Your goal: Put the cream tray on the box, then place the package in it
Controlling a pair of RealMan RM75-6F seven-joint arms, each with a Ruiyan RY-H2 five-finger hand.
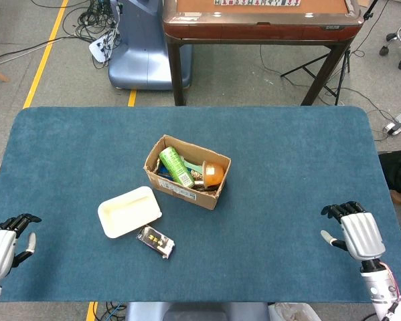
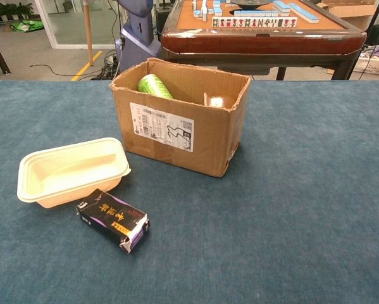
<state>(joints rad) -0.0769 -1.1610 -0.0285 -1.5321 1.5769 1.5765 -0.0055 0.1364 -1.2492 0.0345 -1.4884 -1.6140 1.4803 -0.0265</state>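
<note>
The cream tray (image 1: pixel 129 211) (image 2: pixel 70 171) lies empty on the blue table, left of the cardboard box (image 1: pixel 187 172) (image 2: pixel 183 126). The box stands open at the table's middle, holding a green can (image 1: pixel 176 166) (image 2: pixel 147 85) and other items. A small black package (image 1: pixel 156 242) (image 2: pixel 113 219) lies flat just in front of the tray. My left hand (image 1: pixel 5 242) hovers at the table's near left edge, fingers apart, holding nothing. My right hand (image 1: pixel 355 233) is at the near right edge, also empty with fingers apart. Neither hand shows in the chest view.
A wooden mahjong table (image 1: pixel 260 20) (image 2: pixel 259 28) stands behind the blue table (image 1: pixel 287 167). A blue machine base (image 1: pixel 136 53) and cables lie on the floor at the back left. Blue cloth spreads bare between the box and my right hand.
</note>
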